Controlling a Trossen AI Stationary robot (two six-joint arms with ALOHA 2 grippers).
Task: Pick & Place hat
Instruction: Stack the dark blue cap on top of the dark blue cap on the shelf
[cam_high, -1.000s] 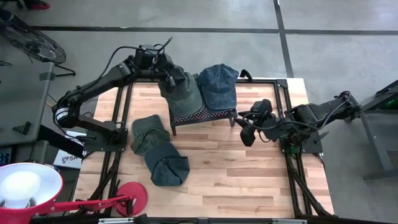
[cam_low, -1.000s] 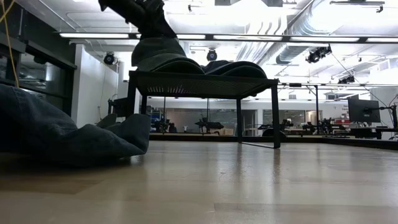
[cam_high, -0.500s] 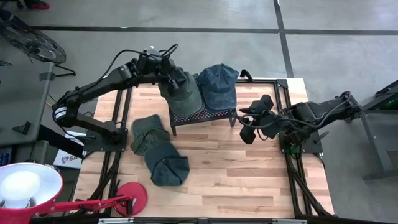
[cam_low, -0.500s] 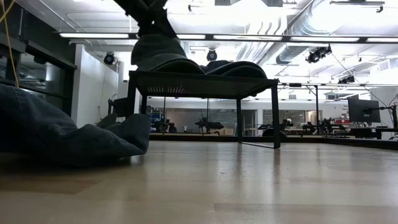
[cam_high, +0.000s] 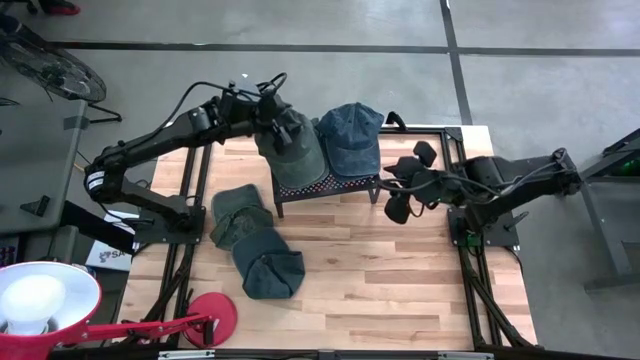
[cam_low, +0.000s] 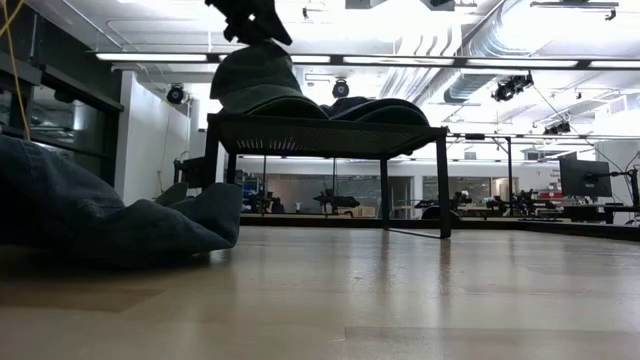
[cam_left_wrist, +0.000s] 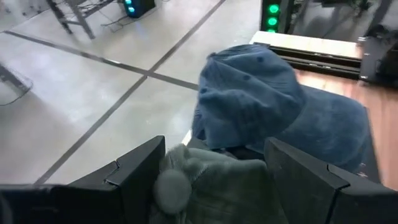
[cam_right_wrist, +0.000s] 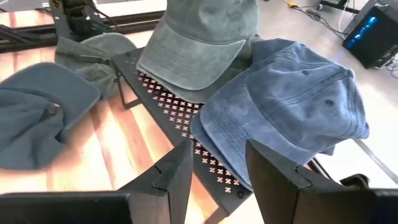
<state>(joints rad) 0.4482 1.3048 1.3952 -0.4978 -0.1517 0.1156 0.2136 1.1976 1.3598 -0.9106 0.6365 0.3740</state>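
Observation:
An olive green cap (cam_high: 291, 147) and a blue denim cap (cam_high: 350, 135) lie side by side on a black perforated rack (cam_high: 330, 185). A second green cap (cam_high: 237, 213) and a dark blue cap (cam_high: 267, 266) rest on the wooden table. My left gripper (cam_high: 272, 108) is open just above the olive cap's crown (cam_left_wrist: 211, 186), its fingers to either side of the crown and apart from it (cam_low: 250, 18). My right gripper (cam_high: 393, 190) is open at the rack's right end, facing the blue cap's brim (cam_right_wrist: 249, 134) and touching nothing.
The rack stands on thin legs (cam_low: 441, 185) at the table's far middle. A red lamp with a white bulb (cam_high: 40, 300) leans in at the near left corner. Bare wood (cam_high: 400, 280) spreads over the near right half. Black frame rails (cam_high: 478, 290) run along both sides.
My left gripper has risen off the olive cap's crown and drawn back slightly toward the far left; the cap has stayed on the rack. My right gripper has moved toward the far edge, closer to the rack's right end.

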